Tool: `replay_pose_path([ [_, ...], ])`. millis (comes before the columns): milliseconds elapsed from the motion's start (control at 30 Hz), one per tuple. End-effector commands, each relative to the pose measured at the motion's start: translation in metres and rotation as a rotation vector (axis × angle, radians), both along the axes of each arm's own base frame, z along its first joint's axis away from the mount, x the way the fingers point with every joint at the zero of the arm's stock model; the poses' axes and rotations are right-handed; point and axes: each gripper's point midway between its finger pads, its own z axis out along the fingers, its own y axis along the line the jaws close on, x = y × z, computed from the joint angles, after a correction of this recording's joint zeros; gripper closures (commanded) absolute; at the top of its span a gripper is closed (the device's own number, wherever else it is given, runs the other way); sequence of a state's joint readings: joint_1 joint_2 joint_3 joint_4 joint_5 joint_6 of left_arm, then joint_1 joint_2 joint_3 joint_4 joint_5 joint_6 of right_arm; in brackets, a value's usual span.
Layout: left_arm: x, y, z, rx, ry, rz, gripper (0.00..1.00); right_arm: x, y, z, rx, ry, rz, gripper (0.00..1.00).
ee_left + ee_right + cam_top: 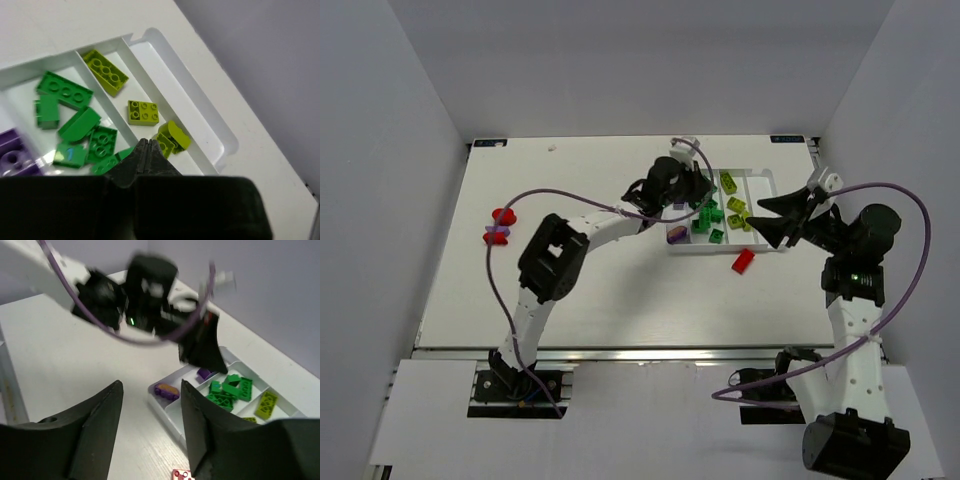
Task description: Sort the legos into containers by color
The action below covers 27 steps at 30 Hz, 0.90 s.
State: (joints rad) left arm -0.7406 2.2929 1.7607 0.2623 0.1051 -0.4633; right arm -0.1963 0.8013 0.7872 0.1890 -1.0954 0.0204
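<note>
Legos (709, 216) mostly sorted: purple, green, yellow-green separated in tray (700, 252) by far-right corner of table (590, 300). Remaining: 1 red brick (743, 261) just off tray's near edge, red/purple cluster (498, 228) near table's left edge. Left gripper (146, 150) closed, empty; right gripper (151, 387) open, empty.

The tray (757, 183) sits right of centre on the table (600, 300), legos (708, 215) inside; stray lego (743, 261) just before it (small cluster (498, 228) far left).

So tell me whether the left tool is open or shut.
Shut. The left tool has its jaws pressed together with nothing between them, over the tray.
</note>
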Motion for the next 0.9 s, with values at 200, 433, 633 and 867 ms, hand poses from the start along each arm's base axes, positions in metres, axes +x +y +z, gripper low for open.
replay_pose_path([
  [200, 0.039, 0.274, 0.093, -0.141, 0.061, 0.468, 0.67, 0.009, 0.031, -0.013, -0.023, 0.081, 0.118, 0.62],
  [433, 0.029, 0.427, 0.04, -0.021, 0.232, 0.774, 0.33, 0.029, 0.064, -0.044, -0.092, 0.185, 0.127, 0.82],
  [633, 0.015, 0.506, -0.003, 0.161, 0.365, 0.922, 0.29, 0.038, 0.073, -0.062, -0.124, 0.237, 0.129, 0.71],
  [867, 0.005, 0.544, -0.05, 0.482, 0.473, 0.93, 0.11, 0.038, 0.074, -0.064, -0.126, 0.234, 0.13, 0.62],
])
